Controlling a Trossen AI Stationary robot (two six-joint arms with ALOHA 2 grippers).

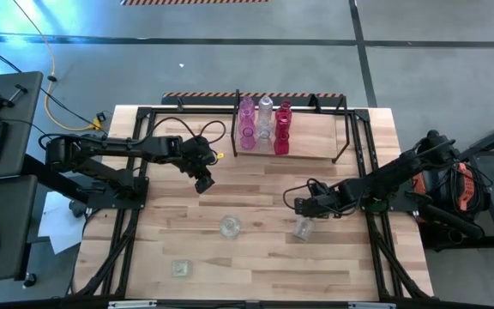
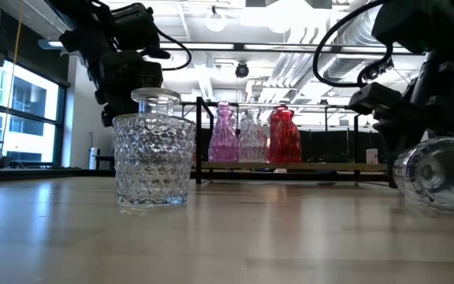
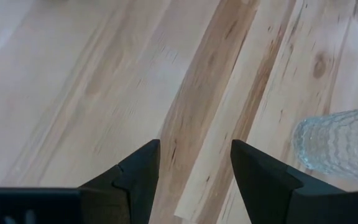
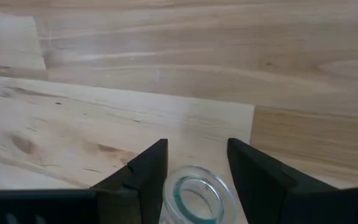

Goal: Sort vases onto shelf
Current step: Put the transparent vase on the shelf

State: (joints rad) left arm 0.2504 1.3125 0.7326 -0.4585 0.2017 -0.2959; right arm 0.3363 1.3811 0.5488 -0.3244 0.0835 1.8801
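Right wrist view has the right hand (image 4: 196, 163) spread around the mouth of a clear glass vase (image 4: 196, 198) lying tipped on the tabletop (image 4: 166, 74), rigid, slick and breakable, likely best pinched at its neck, while the left hand (image 1: 204, 183) hangs open

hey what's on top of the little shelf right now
Three vases stand in a row on the shelf: a pink vase, a clear vase and a red vase. The lower tier is largely covered from above.
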